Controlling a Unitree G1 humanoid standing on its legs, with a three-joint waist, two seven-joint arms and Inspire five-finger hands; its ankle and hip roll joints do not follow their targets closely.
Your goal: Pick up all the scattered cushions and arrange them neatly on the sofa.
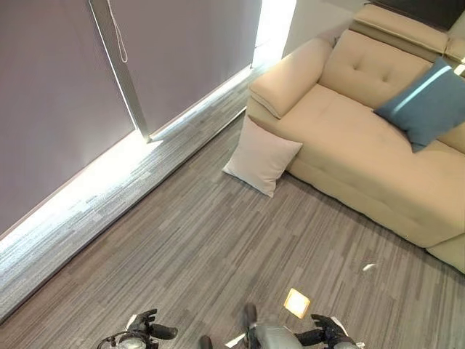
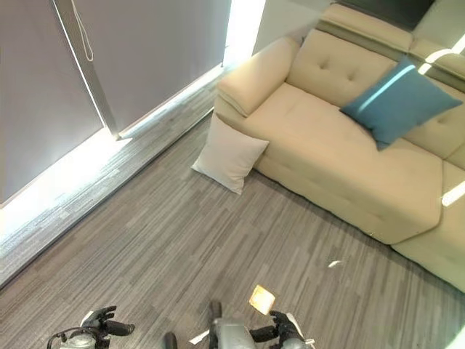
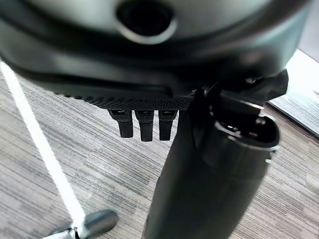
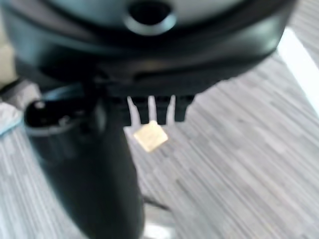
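Note:
A pale beige cushion [image 1: 260,155] stands on the wood floor, leaning against the front of the cream sofa [image 1: 363,156] below its armrest. On the seat, a blue cushion [image 1: 429,102] rests tilted against the backrest. My left hand [image 1: 149,325] hangs low at the near edge, far from both cushions. Its fingers [image 3: 141,127] are straight and hold nothing. My right hand [image 1: 328,329] hangs likewise at the near right, its fingers [image 4: 149,112] straight and empty over the floor.
Grey blinds [image 1: 65,94] cover a window wall on the left, with a bright strip of light along its base. A small yellow square [image 1: 296,302] and a white scrap [image 1: 369,267] lie on the floor near my right hand. Open floor stretches toward the sofa.

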